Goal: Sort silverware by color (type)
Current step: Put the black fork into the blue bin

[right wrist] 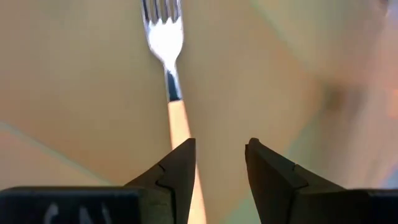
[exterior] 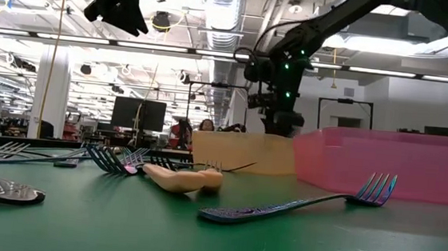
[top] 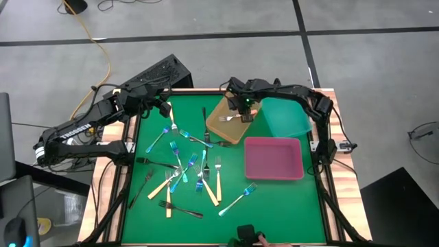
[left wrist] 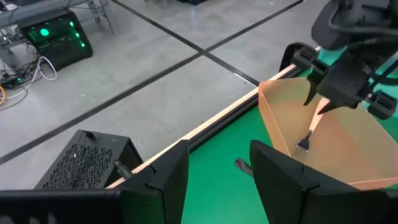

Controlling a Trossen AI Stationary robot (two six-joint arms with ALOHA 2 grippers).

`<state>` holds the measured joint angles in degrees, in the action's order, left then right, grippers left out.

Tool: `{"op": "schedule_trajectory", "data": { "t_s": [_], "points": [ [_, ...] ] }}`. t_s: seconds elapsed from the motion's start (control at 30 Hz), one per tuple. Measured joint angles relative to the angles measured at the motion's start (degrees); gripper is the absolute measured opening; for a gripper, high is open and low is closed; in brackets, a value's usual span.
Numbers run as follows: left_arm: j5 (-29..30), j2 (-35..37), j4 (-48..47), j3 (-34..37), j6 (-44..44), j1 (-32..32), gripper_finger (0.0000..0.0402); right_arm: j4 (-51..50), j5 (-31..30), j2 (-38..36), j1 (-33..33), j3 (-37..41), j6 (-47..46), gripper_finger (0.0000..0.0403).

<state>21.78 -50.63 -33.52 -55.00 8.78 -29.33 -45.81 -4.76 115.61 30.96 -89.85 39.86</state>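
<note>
Right hand (top: 245, 113) over the orange tray (top: 223, 127) near the far edge of the bench (top: 274, 206), fingers (right wrist: 177, 171) parted and released, nothing pinched between them. Cream-handled fork (top: 233, 118) lying flat on the tray floor right under that hand, tines (right wrist: 161, 18) pointing away from the wrist camera, handle running back beside one finger but not gripped. Same fork (left wrist: 305, 142) visible from the other arm's camera, tines down near the tray's lower wall.

Left hand (top: 164, 108) up in the air near the far left corner, fingers (left wrist: 283, 177) spread apart, holding nothing.

Rest of the forks (top: 182, 168) scattered in a loose pile over the left half of the green mat: cream, shiny blue, black all mixed and overlapping. One blue fork (top: 238, 199) off by itself toward the near edge, just in front of the pink tray (top: 274, 159). Teal tray (top: 285, 116) next to the orange one at the far right, can't tell what's in it.
</note>
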Motion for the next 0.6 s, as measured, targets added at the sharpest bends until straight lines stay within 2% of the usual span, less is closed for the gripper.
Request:
{"op": "schedule_trajectory", "data": {
  "t_s": [0.27, 0.6],
  "points": [
    [-0.01, 0.00, -0.04, 0.00, 0.00, 0.00, 0.0156, -6.59, 0.12, 0.00, -2.80, -9.12, -4.78, 0.0162],
    [0.00, 0.00, -0.04, 0.00, 0.00, 0.01, 0.0156, -7.75, 0.29, -0.04, -12.34, -15.41, -22.64, 0.0162]
  ]
}}
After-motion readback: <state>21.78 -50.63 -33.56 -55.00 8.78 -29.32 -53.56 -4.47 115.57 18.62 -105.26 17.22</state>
